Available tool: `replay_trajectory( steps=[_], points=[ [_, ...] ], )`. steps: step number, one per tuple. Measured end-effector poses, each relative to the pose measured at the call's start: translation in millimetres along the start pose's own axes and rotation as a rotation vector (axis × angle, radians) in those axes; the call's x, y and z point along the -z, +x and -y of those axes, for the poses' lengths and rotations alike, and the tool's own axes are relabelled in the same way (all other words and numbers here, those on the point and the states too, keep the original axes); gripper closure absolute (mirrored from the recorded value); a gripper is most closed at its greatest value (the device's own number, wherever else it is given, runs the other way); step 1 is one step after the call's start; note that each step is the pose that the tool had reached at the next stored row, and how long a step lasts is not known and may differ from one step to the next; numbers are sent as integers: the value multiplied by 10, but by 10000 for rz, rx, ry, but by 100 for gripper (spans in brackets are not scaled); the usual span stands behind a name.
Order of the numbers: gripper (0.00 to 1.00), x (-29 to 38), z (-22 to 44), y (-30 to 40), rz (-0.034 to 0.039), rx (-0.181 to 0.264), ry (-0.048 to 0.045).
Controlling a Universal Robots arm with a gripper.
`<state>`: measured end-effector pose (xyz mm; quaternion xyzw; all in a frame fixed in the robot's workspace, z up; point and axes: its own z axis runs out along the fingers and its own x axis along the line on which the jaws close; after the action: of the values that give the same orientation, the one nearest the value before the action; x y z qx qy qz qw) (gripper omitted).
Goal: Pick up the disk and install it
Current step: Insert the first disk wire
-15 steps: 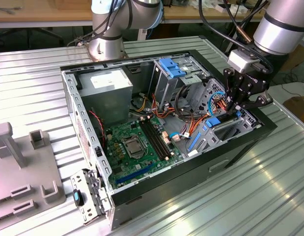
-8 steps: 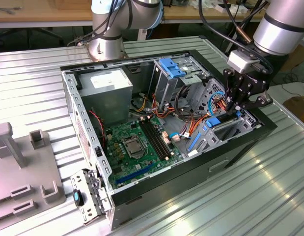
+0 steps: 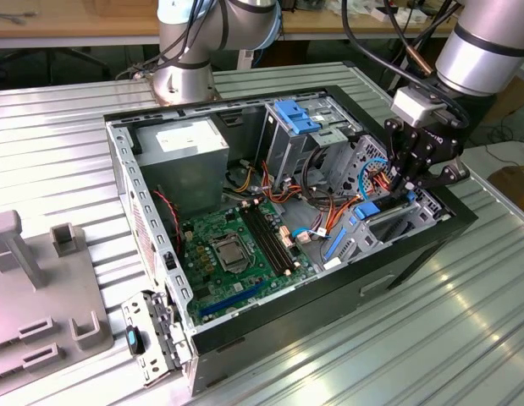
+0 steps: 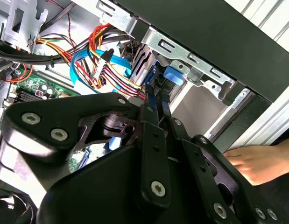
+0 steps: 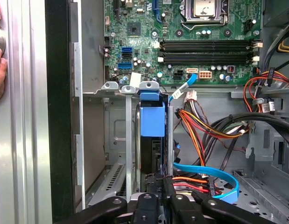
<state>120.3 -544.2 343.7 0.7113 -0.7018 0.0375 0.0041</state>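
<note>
The big computer case [image 3: 245,338] lies open on the ribbed metal surface [image 3: 465,321]. Inside I see the green board [image 3: 236,245] near the middle and many coloured wires [image 3: 321,211] next to it. The robot arm reaches down into the case at about 3 o'clock in the exterior view.

The gripper [image 3: 410,182] sits low at that corner of the case. Its black fingers [image 4: 151,135] are close together, and they pinch the thin edge of the disk [image 5: 152,126]. In both wrist views the disk stands on its edge, with its blue frame showing and its dark body behind.

The disk is already off the surface and down inside the case. In the first wrist view it sits between two upright metal walls of the drive cage [image 5: 128,140], like a book going into a shelf. Its blue end is close to the little metal tabs at the cage's far end. So I think the picking up is done, and the putting in is well along.

I cannot tell if the disk is pushed all the way in or clicked tight. The gripper grips it, so I judge the job is not finished.

A person's hand [image 4: 256,161] rests just outside the black wall of the case, near the gripper.
</note>
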Motion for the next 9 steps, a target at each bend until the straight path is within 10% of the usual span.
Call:
replay_trajectory(
  steps=[9],
  points=[
    [83,14,1,1,2,-16,-1]
  ],
)
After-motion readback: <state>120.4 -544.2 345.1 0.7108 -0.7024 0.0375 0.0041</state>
